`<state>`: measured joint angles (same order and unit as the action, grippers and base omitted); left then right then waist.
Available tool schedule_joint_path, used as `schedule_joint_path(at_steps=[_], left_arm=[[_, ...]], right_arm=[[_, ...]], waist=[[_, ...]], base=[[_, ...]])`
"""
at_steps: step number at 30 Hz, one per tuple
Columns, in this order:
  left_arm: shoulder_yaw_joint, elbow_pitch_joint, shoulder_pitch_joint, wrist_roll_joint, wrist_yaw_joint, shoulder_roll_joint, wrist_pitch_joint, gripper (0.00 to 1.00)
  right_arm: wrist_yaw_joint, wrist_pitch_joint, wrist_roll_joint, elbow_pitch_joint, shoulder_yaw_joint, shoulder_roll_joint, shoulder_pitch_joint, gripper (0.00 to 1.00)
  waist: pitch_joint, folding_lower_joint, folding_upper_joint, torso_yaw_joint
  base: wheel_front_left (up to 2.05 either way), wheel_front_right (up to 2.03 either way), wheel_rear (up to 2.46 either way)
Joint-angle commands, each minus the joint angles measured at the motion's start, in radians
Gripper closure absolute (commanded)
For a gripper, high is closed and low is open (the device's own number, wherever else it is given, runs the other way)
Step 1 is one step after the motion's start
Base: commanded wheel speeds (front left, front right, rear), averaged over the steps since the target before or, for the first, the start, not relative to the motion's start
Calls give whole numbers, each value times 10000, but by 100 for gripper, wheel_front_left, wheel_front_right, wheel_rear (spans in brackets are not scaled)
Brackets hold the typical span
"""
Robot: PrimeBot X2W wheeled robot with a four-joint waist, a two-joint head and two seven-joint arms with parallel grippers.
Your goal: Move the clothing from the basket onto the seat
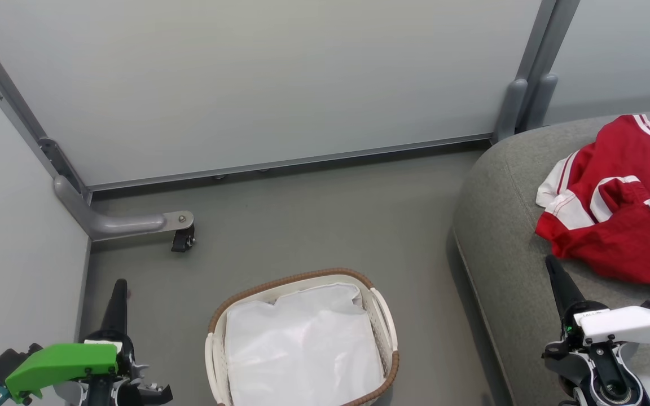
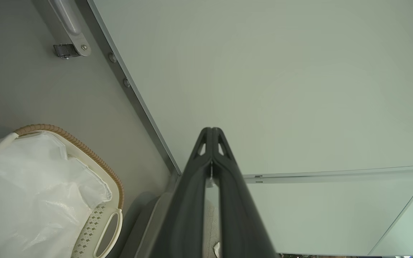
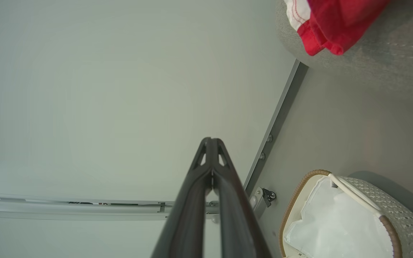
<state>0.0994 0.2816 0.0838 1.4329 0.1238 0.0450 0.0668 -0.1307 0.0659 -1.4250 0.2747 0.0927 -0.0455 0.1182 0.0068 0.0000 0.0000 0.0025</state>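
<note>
The small oval white lattice basket with a brown woven rim (image 1: 280,282) sits on the grey floor (image 1: 313,214), its near end cut off by the frame. A crumpled white cloth liner (image 1: 302,344) covers its inside. Right of the basket, the red-and-white fabric clothing (image 1: 613,225) lies heaped on the big grey upholstered seat (image 1: 500,242), both running off the picture's edge. Left gripper (image 1: 121,285), left of the basket: fingers pressed together, empty. Right gripper (image 1: 552,262), over the seat: tips together, empty, just beside the clothing. Whether they touch is hard to tell.
</note>
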Motion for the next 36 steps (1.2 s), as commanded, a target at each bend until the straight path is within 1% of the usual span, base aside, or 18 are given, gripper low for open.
schedule_joint_path(at_steps=[1,24,36], left_arm=[[56,-105,243,198,52,75,47,100],[168,-392,325,1817,98,84,493,100],[165,-384,301,1817,99,85,510,100]], right_arm=[[-1,70,-202,-97,56,-61,-69,100],[0,522,-1883,-331,235,-77,-149,100],[0,509,-1894,-329,235,-76,-151,100]], waist=[[-2,0,0,-1],[-36,0,0,-24],[-37,0,0,-25]], base=[[0,0,0],[0,0,0],[0,0,0]])
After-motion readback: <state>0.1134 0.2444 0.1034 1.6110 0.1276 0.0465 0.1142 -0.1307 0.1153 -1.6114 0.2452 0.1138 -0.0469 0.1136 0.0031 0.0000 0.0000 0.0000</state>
